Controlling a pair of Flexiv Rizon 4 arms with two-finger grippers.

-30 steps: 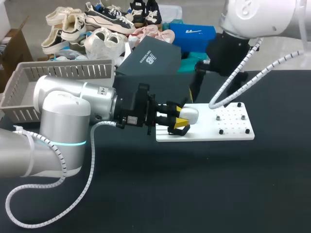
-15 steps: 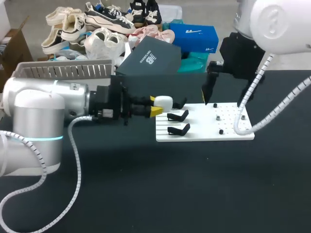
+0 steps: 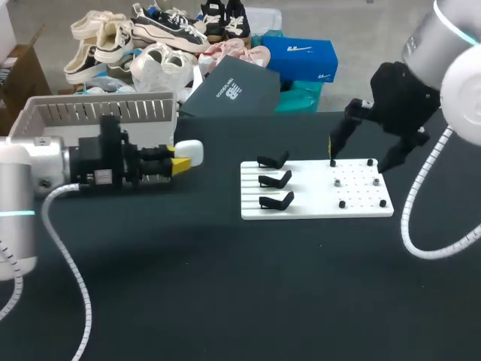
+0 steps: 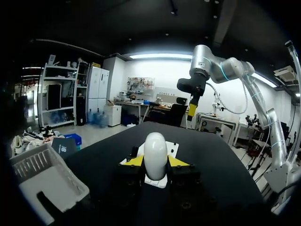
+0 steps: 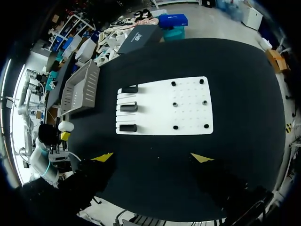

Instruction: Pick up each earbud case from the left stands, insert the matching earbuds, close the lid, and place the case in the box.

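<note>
Step in hand: pick done, insert done, placing pending. Left gripper [image 3: 183,159] is pinching the white earbud case [image 3: 189,152] between both yellow tips, held off the table at 9 o'clock from the white stand plate [image 3: 316,207], well apart from it. In the left wrist view the case [image 4: 155,160] sits upright in the grip. The lid looks down, but I can't make out the seam.

All three black stands [image 3: 274,180] carry nothing. If this is the last case, that's my read, not a fact.

Right gripper [image 3: 361,144] has its fingers spread wide, nothing between them, hanging over the plate's peg field at about 1 o'clock from plate centre. Small dark bits [image 3: 342,204] there are presumably the pegs themselves; too small to confirm.

Next move needs:
- lid kept shut, case steady
- right arm kept clear
- then the grey basket [image 3: 45,143], 10 o'clock from the case, likely the drop spot
</note>
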